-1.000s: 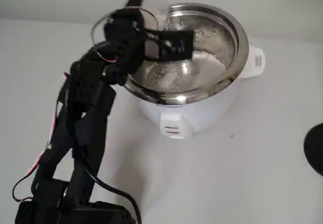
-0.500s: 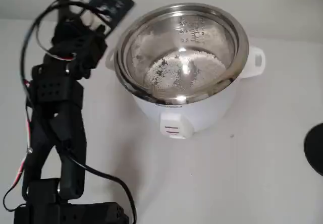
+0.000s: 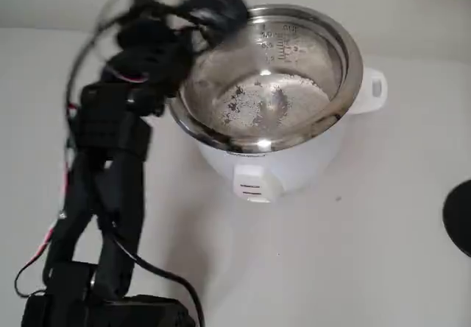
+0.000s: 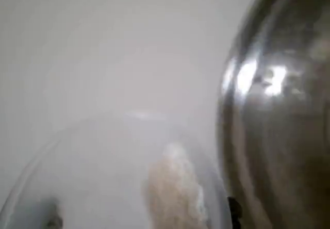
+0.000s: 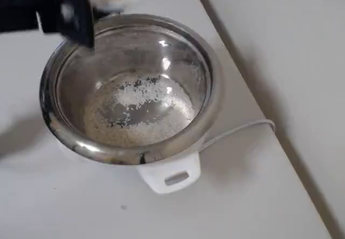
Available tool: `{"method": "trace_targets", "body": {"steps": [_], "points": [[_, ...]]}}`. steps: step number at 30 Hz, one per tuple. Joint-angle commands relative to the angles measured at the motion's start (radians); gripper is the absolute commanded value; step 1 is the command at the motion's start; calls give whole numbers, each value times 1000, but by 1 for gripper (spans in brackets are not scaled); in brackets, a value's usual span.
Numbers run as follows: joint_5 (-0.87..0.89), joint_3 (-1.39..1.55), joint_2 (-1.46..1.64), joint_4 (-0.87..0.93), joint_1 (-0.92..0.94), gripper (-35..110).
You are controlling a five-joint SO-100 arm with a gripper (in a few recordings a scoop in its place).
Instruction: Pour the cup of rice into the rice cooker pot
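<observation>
One rice cooker pot [image 3: 265, 76], steel and round, sits in its white body on a pale table [image 3: 383, 231]; its mouth faces straight up. In the fixed view, bare tabletop lies open to the near side and right of the cooker, with a dark round object [image 3: 460, 216] cut off at the right edge. In the overhead view the table's right edge [image 5: 253, 88] runs diagonally close beside the cooker, a white cord [image 5: 237, 128] trailing toward it.

Rice [image 5: 137, 110] covers the pot floor thinly. One cup [image 4: 113, 172], translucent, appears in the wrist view just left of the pot's outer wall [image 4: 278, 110], with a clump of grains inside; its tilt cannot be told through the blur.

The gripper [image 3: 210, 6] is at the pot's far-left rim, motion-blurred; whether its jaws clamp the cup cannot be told.
</observation>
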Motion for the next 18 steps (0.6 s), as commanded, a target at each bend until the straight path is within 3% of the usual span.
{"method": "trace_targets", "body": {"steps": [1,11,18], "points": [[336,-67,6,26,40,0],[772,-43,17,129,3,0],[911,-43,-9,150,14,0]]}}
